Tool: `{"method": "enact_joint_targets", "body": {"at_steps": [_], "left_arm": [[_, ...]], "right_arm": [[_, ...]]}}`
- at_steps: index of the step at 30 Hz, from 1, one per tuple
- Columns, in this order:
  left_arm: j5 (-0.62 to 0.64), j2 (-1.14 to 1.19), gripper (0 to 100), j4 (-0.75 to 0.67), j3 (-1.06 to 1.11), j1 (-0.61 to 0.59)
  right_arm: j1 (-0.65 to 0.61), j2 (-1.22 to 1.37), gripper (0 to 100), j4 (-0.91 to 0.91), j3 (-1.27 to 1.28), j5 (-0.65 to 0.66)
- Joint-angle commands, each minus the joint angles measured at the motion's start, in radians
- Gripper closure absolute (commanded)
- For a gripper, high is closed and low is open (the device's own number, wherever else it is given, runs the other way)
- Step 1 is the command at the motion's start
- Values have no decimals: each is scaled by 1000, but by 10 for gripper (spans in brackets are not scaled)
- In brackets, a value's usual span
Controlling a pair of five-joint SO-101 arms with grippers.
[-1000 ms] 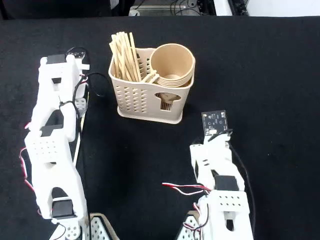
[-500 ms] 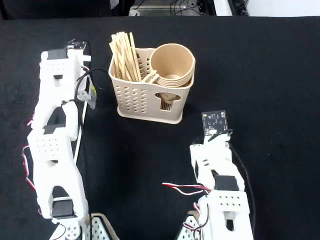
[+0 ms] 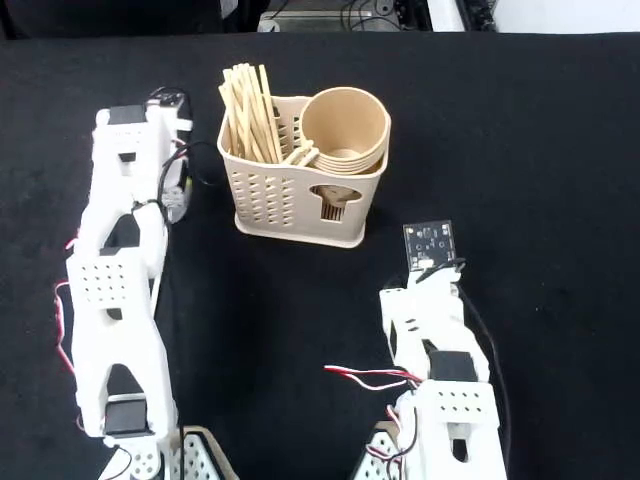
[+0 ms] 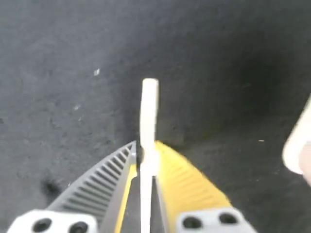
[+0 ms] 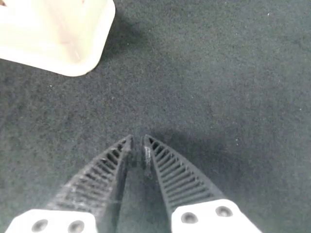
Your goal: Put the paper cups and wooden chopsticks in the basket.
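Observation:
The beige slotted basket [image 3: 300, 190] stands on the black table and holds a bundle of wooden chopsticks [image 3: 250, 112] and stacked paper cups [image 3: 345, 128]. My left gripper [image 4: 145, 148] is shut on a single wooden chopstick [image 4: 148, 109], which pokes out past the fingertips over the cloth. In the high view the left arm [image 3: 135, 170] stands just left of the basket. My right gripper [image 5: 137, 143] is shut with nothing in it, low over the cloth near the basket's corner [image 5: 73, 43]. The right arm [image 3: 430, 300] sits in front of the basket, to the right.
Black cloth [image 3: 520, 150] covers the whole table. Cables and equipment lie beyond the table's far edge [image 3: 360, 15].
The left arm's wrist has shifted to the right, closer to the basket's left side. The right arm has stayed still.

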Motion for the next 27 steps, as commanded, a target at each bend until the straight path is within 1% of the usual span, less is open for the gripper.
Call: {"method": "enact_joint_targets", "body": {"at_steps": [1, 3, 5, 9, 12, 17, 20, 23, 25, 27], "left_arm": [[-2, -11, 967, 98, -104, 7], [-2, -11, 971, 153, -170, 8], [0, -11, 970, 157, -205, 4], [37, -77, 970, 157, -185, -4], [71, -180, 970, 157, -133, -4], [172, -509, 970, 157, 77, -1], [189, -743, 970, 153, 211, 7], [189, -967, 970, 149, 266, 7], [189, -1102, 970, 112, 280, 1], [190, -1227, 970, 31, 280, 1]], "right_arm": [[-3, -15, 959, 2, -1, 3], [-3, -15, 959, 2, -1, 3], [-3, -15, 959, 2, -1, 3], [-3, -15, 959, 2, -1, 5], [-3, -15, 959, 2, -1, 5], [-3, -15, 959, 0, -1, 5], [-3, -15, 959, 0, -1, 5], [-5, -15, 959, 0, -1, 5], [-5, -15, 959, 0, -1, 5], [-5, -15, 959, 0, -1, 5]]}}
